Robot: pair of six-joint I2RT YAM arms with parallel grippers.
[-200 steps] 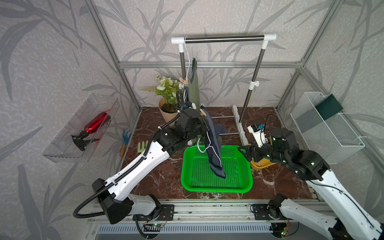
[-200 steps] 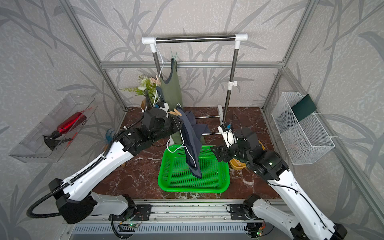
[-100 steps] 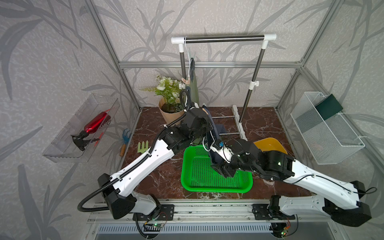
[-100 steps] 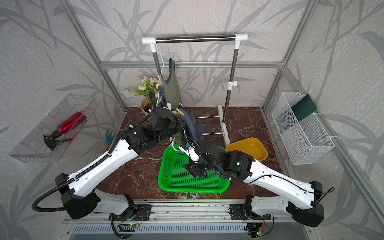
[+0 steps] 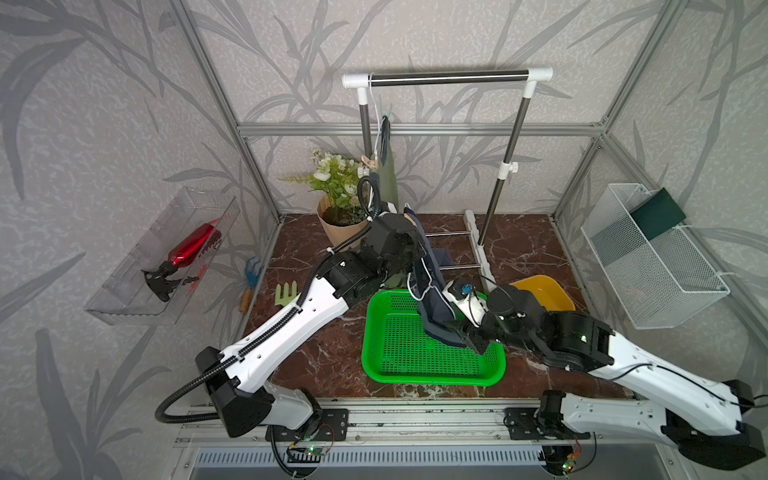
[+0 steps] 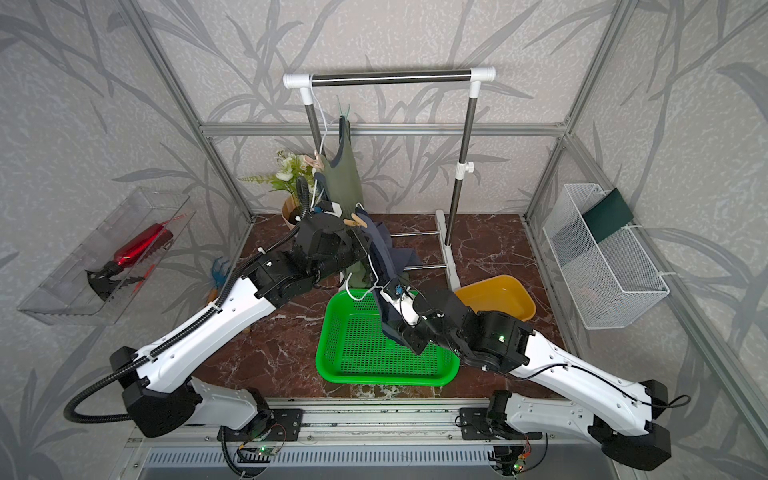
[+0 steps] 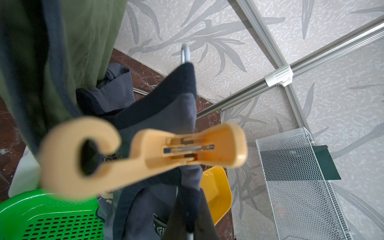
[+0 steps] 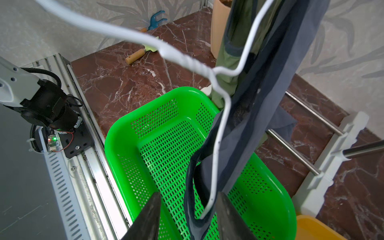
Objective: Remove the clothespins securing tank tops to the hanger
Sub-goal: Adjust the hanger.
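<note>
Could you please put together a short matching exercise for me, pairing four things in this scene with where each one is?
Things:
1. olive tank top
2. navy tank top
3. red spray bottle
4. yellow tub

Places:
A. in the clear wall tray
B. on the marble floor beside the green basket
C. hanging high by the rack's post
D. lower end over the green basket, between the jaws of the right gripper

Pairs: 1-C, 2-D, 3-A, 4-B
</note>
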